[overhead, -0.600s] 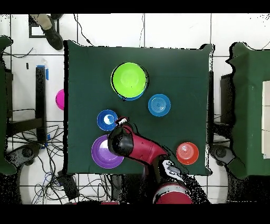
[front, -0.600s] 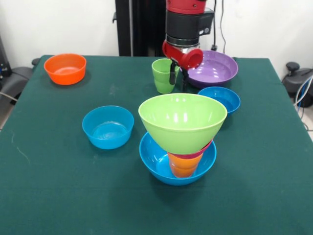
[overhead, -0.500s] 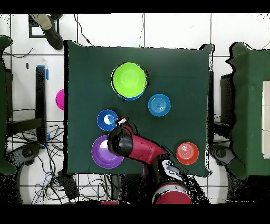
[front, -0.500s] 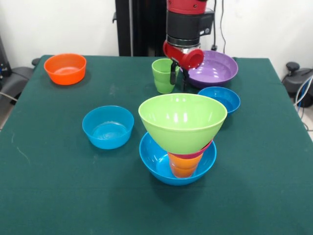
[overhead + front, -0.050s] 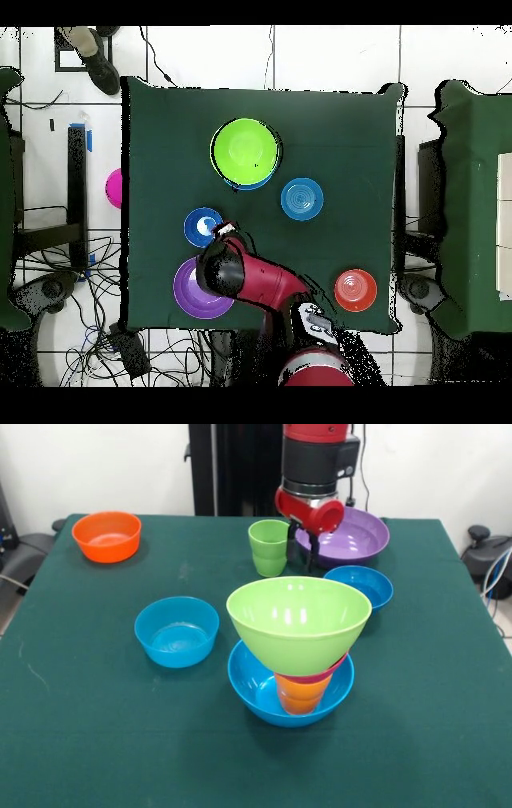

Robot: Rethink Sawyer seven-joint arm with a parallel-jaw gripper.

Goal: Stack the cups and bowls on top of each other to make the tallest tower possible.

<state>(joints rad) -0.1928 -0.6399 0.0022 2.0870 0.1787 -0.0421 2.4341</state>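
Centrally, tower (image 5: 298,644): lime bowl atop pink-red, orange, blue.

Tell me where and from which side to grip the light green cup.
Take the light green cup by its rim, coming straight down with one finger inside and one outside. It stands upright and mouth up on the table, so the rim is open. The gripper hangs beside it, on the side of the purple bowl, apart from it. Side access looks tighter there.
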